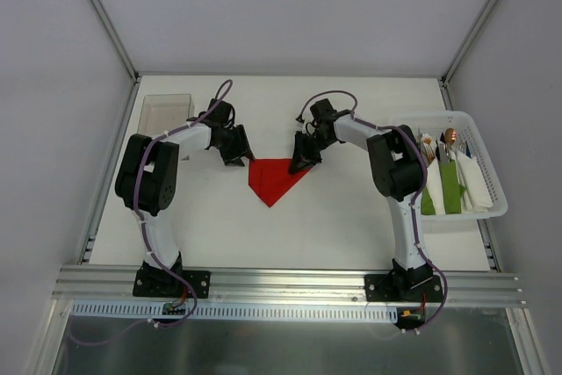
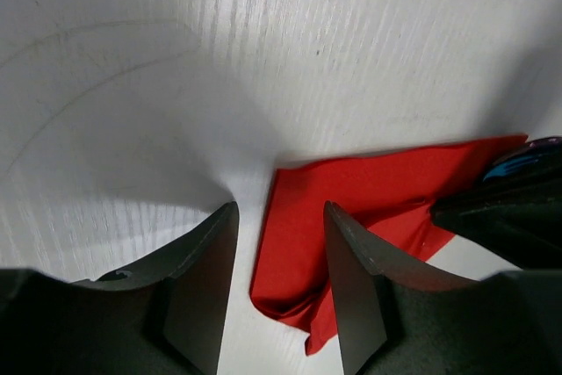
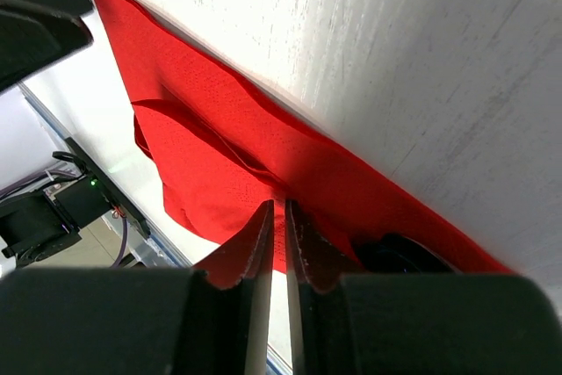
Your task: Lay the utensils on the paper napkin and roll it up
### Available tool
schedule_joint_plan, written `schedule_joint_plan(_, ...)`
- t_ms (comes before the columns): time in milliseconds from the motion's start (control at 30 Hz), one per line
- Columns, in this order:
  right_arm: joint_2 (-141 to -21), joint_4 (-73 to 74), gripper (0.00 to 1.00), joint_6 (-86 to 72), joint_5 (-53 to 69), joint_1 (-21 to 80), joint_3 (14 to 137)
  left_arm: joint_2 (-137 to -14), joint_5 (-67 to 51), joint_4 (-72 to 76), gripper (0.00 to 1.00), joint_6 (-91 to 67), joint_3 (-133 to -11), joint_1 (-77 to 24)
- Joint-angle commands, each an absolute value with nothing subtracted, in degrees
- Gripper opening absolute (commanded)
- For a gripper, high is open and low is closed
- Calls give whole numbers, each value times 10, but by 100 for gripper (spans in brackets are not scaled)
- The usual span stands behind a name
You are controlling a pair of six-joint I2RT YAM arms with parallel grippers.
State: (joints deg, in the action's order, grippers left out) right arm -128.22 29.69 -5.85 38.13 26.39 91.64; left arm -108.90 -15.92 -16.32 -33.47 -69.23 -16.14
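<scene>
Fingers of my right hand [image 3: 278, 206] pinched the napkin [image 3: 202, 138] fold, likely to hold it taut; my left hand [image 2: 281, 208] hung spread over its other corner, free to grip.

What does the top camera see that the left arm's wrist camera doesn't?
Only the top camera shows both whole arms, the white basket on the right and the clear container. Only the left wrist camera shows, up close, the left end effector with its fingers apart. Both show the red napkin on the white table.
</scene>
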Motion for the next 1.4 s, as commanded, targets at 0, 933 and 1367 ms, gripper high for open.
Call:
schedule_joint_plan(0, -1295, 314, 13, -47, 339, 265, 930, -1105, -156, -172, 45, -318, -721, -167)
schedule_joint_plan(933, -1304, 337, 8, -46, 317, 272, 947, -1041, -193, -171, 2, -334, -697, -189)
schedule_joint_plan(1367, -1306, 339, 6, -53, 311, 272, 951, -1048, -279, -163, 0, -336, -702, -234)
